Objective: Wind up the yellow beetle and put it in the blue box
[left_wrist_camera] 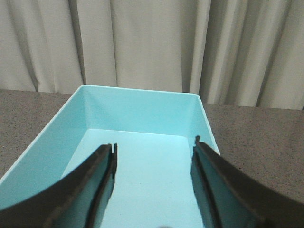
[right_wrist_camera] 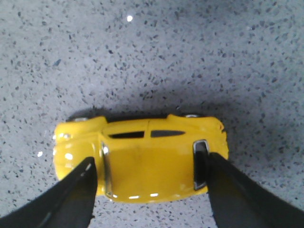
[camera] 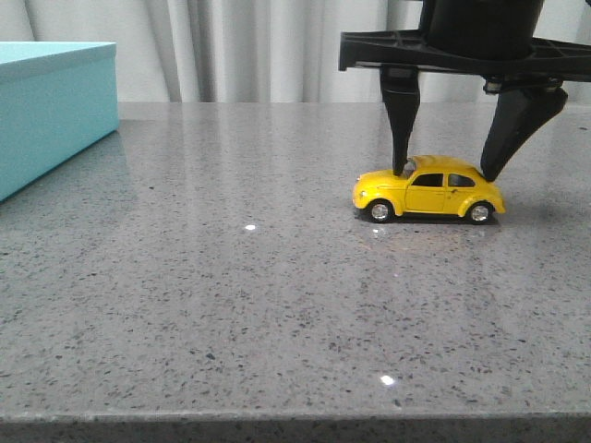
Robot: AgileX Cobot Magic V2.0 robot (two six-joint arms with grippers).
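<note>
The yellow beetle (camera: 429, 194) stands on its wheels on the grey table, right of centre, nose to the left. My right gripper (camera: 444, 173) is lowered over it and open. One finger sits at the bonnet by the windscreen, the other at the rear, close to the body. In the right wrist view the beetle (right_wrist_camera: 147, 161) has its roof between the two dark fingers of the right gripper (right_wrist_camera: 149, 161). The blue box (camera: 55, 111) stands at the far left. My left gripper (left_wrist_camera: 154, 145) hangs open over the blue box (left_wrist_camera: 137, 111), which holds nothing that I can see.
Speckled grey stone table (camera: 231, 295) with its front edge near the bottom of the front view. Pale curtains (camera: 231, 46) hang behind the table. The left arm does not show in the front view.
</note>
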